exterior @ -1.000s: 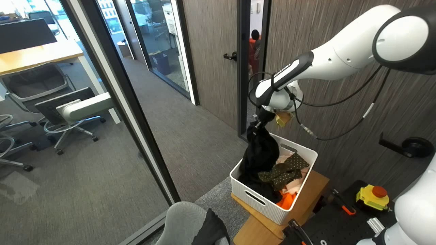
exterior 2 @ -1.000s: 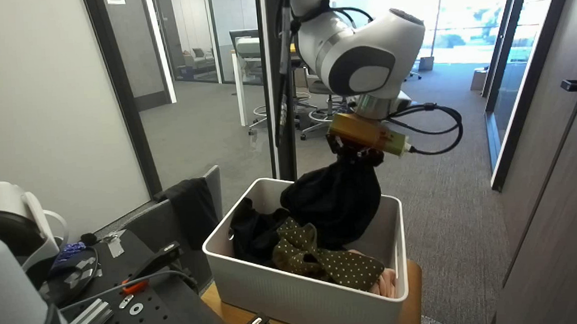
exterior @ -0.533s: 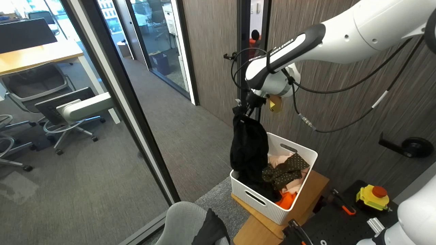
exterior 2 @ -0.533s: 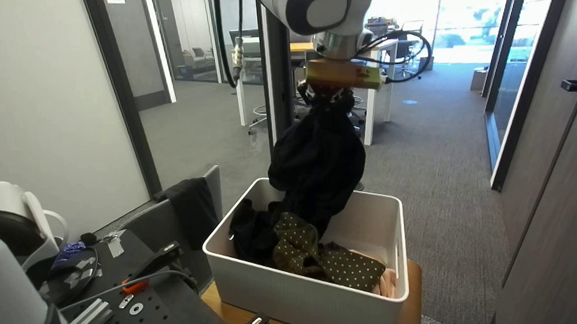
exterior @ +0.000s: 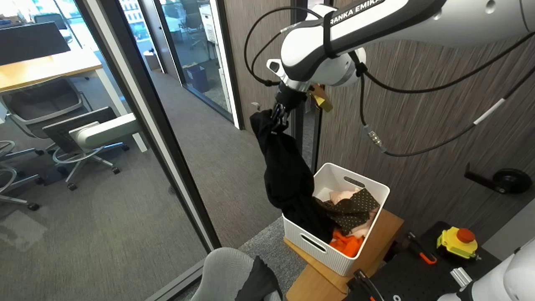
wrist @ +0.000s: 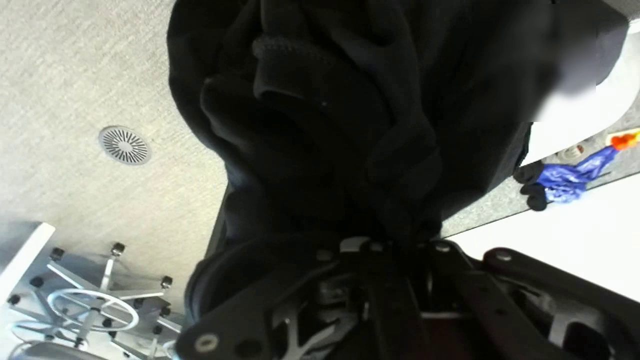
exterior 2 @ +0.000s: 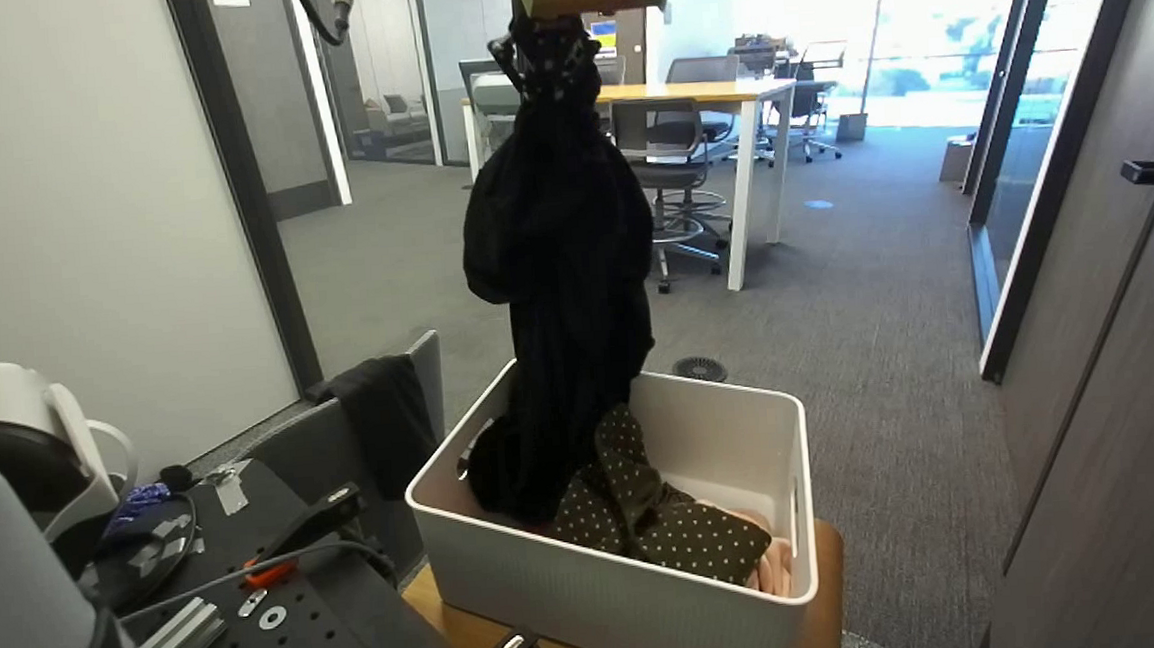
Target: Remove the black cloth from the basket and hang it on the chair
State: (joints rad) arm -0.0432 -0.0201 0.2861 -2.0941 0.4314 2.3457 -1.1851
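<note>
My gripper (exterior: 279, 121) is shut on the black cloth (exterior: 288, 175), well above the white basket (exterior: 301, 229). In an exterior view the cloth (exterior 2: 562, 235) hangs as a long bundle below the gripper (exterior 2: 554, 73), its lower end inside the basket (exterior 2: 602, 575), against the polka-dot cloth. In the wrist view the cloth (wrist: 320, 130) fills the middle and hides the fingertips of the gripper (wrist: 395, 245). The grey chair (exterior: 225, 269) stands beside the basket. Another dark cloth (exterior: 261, 282) is draped over its backrest; it also shows in an exterior view (exterior 2: 388, 421).
In the basket lie a dark polka-dot cloth (exterior 2: 701, 542), an orange cloth (exterior: 347, 243) and a pink cloth (exterior: 342, 195). The basket stands on a wooden stand (exterior: 313, 288). A black pegboard table (exterior 2: 306, 641) with tools is near. A glass-wall frame (exterior: 167, 154) rises behind the chair.
My gripper has risen and moved away from the wooden wall, toward the glass wall. The black cloth has been pulled up, stretched longer, and most of it has come out of the basket.
</note>
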